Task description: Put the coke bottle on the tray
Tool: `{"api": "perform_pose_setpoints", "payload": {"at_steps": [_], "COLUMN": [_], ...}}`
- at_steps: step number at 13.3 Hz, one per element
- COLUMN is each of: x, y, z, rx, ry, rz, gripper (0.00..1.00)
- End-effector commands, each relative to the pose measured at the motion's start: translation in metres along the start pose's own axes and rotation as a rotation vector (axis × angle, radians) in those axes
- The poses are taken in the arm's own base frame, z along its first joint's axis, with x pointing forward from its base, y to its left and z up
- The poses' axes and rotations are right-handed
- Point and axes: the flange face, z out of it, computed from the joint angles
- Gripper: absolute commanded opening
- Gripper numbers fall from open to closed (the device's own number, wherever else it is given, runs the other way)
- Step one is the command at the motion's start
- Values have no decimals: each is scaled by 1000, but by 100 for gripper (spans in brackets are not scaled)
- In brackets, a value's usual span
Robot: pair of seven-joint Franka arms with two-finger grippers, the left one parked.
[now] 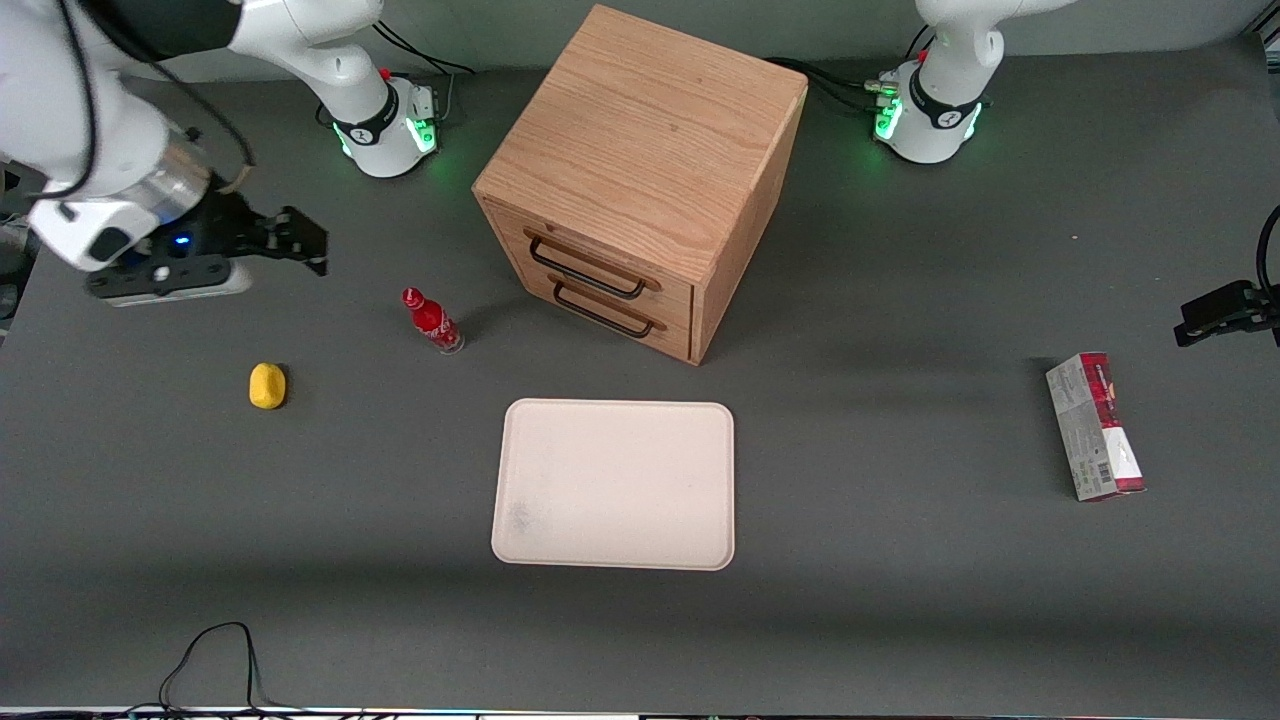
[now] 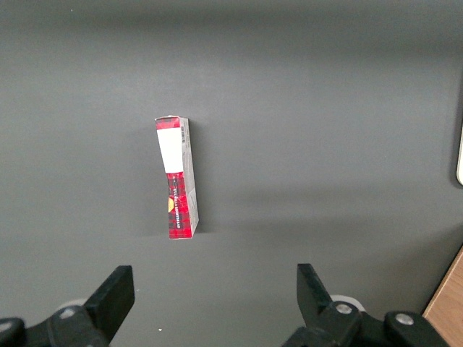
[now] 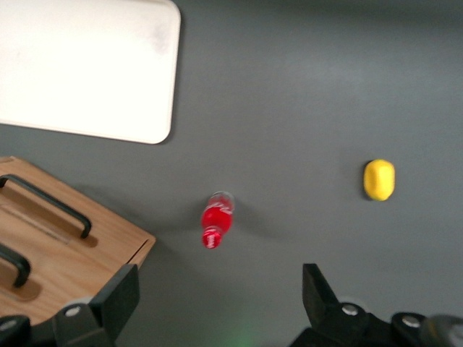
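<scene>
Coke bottle [image 1: 432, 320] stands upright on the grey table [image 1: 900, 600], with its red cap on top and its clear base on the surface. It is near the wooden drawer cabinet [image 1: 640, 180], in front of the cabinet's 2 drawers and a little toward the working arm's end. The tray [image 1: 615, 485] lies flat on the table, nearer to the front camera than the bottle and the cabinet; the bottle is apart from it and nothing lies on it.

The gripper [image 1: 300, 243] hangs above the table toward the working arm's end, well apart from the bottle and touching nothing. Its fingers [image 3: 119, 300] are spread wide and hold nothing; in the right wrist view the bottle [image 3: 215, 220] shows between them, lower on the table.

A yellow lemon [image 1: 267, 386] lies near the bottle, nearer to the front camera. A red-and-grey carton box [image 1: 1095, 427] lies toward the parked arm's end of the table.
</scene>
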Motion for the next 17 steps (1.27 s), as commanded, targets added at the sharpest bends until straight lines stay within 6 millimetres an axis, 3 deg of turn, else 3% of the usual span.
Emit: {"api": "perform_pose_setpoints", "payload": {"at_steps": [1,5,9,14,17], "x": [-32,-77,-107,-104,-93], "y": [-20,-27,-28,-25,-25], "z": [4,17,26,41,86], "rx": [9,12,10,8,5], "ry": [15,18,9,-4,-6], "rz": [-2,-40,-42,-35,-27], "gripper": [100,100,100,100,100]}}
